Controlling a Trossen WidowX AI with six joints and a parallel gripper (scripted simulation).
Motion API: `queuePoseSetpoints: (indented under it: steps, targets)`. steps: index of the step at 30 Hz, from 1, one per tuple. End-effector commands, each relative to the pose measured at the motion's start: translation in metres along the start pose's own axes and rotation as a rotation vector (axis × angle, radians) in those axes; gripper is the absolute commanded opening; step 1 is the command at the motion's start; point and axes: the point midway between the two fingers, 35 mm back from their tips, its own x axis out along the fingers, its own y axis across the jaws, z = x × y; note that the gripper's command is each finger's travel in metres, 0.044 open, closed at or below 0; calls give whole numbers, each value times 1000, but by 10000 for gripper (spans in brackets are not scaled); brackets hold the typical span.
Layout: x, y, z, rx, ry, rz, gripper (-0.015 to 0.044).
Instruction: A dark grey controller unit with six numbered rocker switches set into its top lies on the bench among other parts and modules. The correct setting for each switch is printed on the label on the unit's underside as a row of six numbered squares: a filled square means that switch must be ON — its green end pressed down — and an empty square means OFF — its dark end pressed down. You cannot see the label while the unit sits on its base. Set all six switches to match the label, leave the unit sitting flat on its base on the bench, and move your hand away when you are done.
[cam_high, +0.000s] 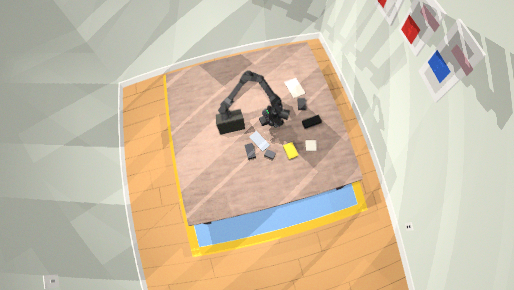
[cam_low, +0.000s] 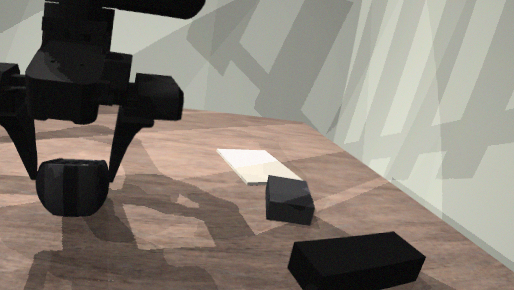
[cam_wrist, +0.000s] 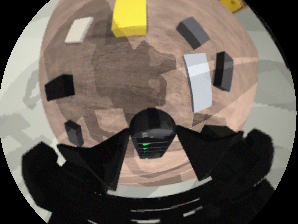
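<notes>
The dark grey controller unit is between the two fingers of my gripper. The fingers are shut on its two sides and hold it above the bench, with shadow on the wood below. In the wrist view its rocker switches face the camera in a row, and small green parts show on some of them; the exact settings are too small to read surely. In the exterior view the ribbed switch top shows only as a thin strip, and the rounded side faces the camera. The underside label is hidden.
A black block and a dark grey block lie nearby. A white plate, pale square, yellow block, light blue-grey plate and two dark modules lie around.
</notes>
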Motion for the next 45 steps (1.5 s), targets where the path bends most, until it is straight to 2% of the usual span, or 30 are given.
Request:
queuePoseSetpoints:
  steps: [1, 45]
  targets:
    - [-3, 0, -4, 4, -8, 2, 335]
    - [-25, 0, -33, 5, -98, 1, 335]
